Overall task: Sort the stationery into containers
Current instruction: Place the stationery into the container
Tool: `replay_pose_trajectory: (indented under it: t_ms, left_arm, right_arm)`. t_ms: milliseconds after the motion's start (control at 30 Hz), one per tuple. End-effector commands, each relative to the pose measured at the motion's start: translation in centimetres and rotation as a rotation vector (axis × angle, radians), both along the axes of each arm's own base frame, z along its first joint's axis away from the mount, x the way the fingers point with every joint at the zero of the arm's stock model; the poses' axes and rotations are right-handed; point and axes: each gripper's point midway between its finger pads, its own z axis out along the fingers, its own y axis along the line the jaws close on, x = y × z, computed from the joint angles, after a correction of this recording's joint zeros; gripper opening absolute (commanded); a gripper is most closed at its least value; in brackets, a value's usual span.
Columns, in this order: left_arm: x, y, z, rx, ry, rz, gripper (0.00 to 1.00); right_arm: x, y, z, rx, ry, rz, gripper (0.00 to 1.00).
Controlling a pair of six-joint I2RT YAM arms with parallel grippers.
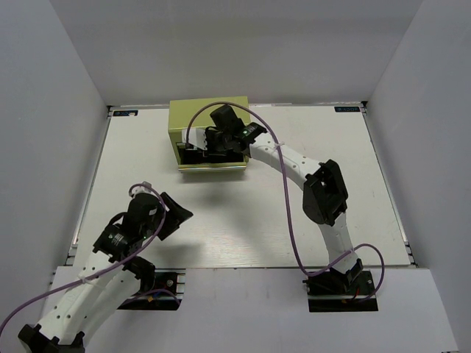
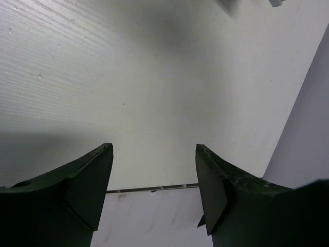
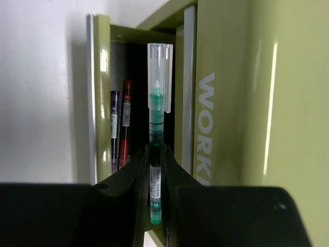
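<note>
Closest to my wrist camera, my right pincer (image 3: 156, 154) is pinched narrow on a green pen (image 3: 156, 113). The grip sits low on the barrel, and the clear cap points away from me. Just past the cap is the open drawer (image 3: 100, 77) of the green chest (image 3: 231, 103). A red pen (image 3: 125, 128) and a dark pen (image 3: 114, 128) already lie in it side by side.

I take the step in hand to be dropping this pen in with those two. To do it well I would:
- line the pen up along the drawer, parallel to the pens already there;
- get the cap clear of the drawer's edge and the chest's front before letting go, since the pen now looks to sit right by the drawer's inner edge;
- lower it close to the drawer floor, then part the fingers only a little so it doesn't roll or bounce;
- draw back straight so I don't push the drawer.

The views tell me different things. My right wrist camera shows the pen, how it is held and what is in the drawer. It gives little sense of how far above the drawer I am. The overhead camera shows the whole chest (image 1: 199, 110) at the far side of the table (image 1: 243, 213), with my right pincer (image 1: 213, 143) reaching into its front. From there my own wrist hides the pen and the inside of the drawer. Overhead, my left pincer (image 1: 176, 213) sits near my base, well apart from the chest. Its own camera shows it (image 2: 154, 149) spread wide and holding nothing, over bare table.
</note>
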Motion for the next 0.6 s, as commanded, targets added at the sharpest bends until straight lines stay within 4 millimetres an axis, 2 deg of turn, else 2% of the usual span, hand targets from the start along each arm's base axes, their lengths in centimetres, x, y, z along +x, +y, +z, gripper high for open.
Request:
replay_pose_trajectory:
  t_ms: [0, 100, 133, 200, 233, 300, 333, 400, 433, 467, 500, 533, 567]
  left_arm:
    - [0.1, 0.1, -0.3, 0.024, 0.007, -0.009, 0.75]
    - [0.3, 0.0, 0.1, 0.021, 0.0, -0.009, 0.75]
    - [0.3, 0.0, 0.1, 0.027, -0.003, -0.015, 0.75]
    - [0.5, -0.1, 0.0, 0.027, -0.001, -0.015, 0.75]
    - [0.6, 0.0, 0.0, 0.033, -0.004, -0.009, 0.76]
    - [0.7, 0.0, 0.2, 0.033, -0.004, -0.009, 0.76]
    - [0.7, 0.0, 0.2, 0.033, -0.004, -0.009, 0.76]
    - [0.7, 0.0, 0.0, 0.037, 0.004, -0.009, 0.76]
    - [0.8, 0.1, 0.0, 0.037, 0.004, 0.0, 0.76]
    - [1.0, 0.0, 0.2, 0.033, -0.004, 0.001, 0.76]
    - [1.0, 0.0, 0.2, 0.033, -0.004, 0.001, 0.76]
    - [1.2, 0.0, 0.3, 0.028, -0.014, 0.001, 0.76]
    - [1.1, 0.0, 0.0, 0.032, -0.006, 0.001, 0.76]
  right_arm:
    - [1.8, -0.1, -0.5, -0.002, -0.049, -0.061, 0.16]
    - [2.1, -0.2, -1.3, -0.014, -0.049, -0.076, 0.26]
    - [2.4, -0.4, -1.5, -0.019, -0.056, -0.097, 0.34]
    - [2.8, -0.4, -1.3, -0.011, -0.061, -0.116, 0.43]
    - [2.6, -0.5, -1.1, -0.006, -0.052, -0.124, 0.51]
    - [1.9, -0.5, -0.6, 0.004, -0.025, -0.109, 0.6]
    - [1.4, -0.7, 0.2, 0.014, -0.019, -0.099, 0.62]
    - [0.6, -1.0, 0.1, 0.018, 0.01, -0.084, 0.62]
    - [0.1, -0.9, 0.8, 0.034, 0.013, -0.072, 0.57]
    - [-1.3, -0.9, 1.0, 0.044, 0.07, -0.023, 0.4]
    - [-1.8, -1.0, 1.2, 0.048, 0.09, -0.004, 0.25]
    - [-4.2, -1.0, 0.9, 0.047, 0.177, 0.079, 0.06]
    - [-5.2, -1.2, 1.1, 0.043, 0.205, 0.113, 0.0]
